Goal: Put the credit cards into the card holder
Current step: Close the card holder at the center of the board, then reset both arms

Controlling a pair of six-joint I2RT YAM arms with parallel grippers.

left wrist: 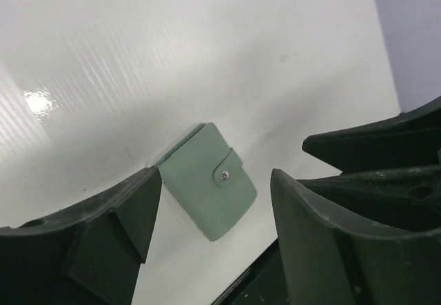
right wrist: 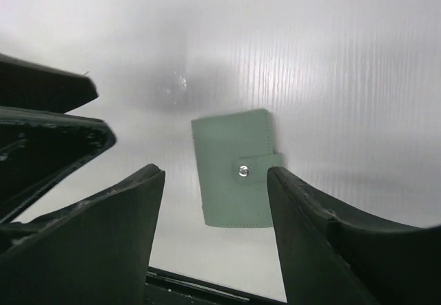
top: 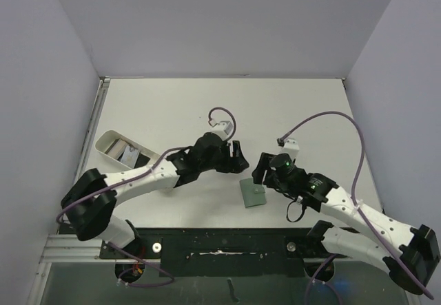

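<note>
1. Here we go: my left gripper (top: pixel 234 158) hangs above the table (top: pixel 172 105) with its jaws apart and nothing between them.
2. Through the left wrist camera, the left gripper (left wrist: pixel 215 205) frames the card holder (left wrist: pixel 207 181), which lies flat on the table below the gap, touching neither finger.
3. My right gripper (top: pixel 260 171) is also spread and holds nothing.
4. Through the right wrist camera, the right gripper (right wrist: pixel 215 184) shows the card holder (right wrist: pixel 234 171) lying between its fingers, down on the table and apart from both.
5. From above, the card holder (top: pixel 252 193) is folded shut, its snap tab (right wrist: pixel 256 169) fastened. It sits at 5 o'clock from my left gripper and 7 o'clock from my right, near both.
6. The white tray (top: pixel 109 142) is well off at 9 o'clock. I cannot make out what it holds.
</note>
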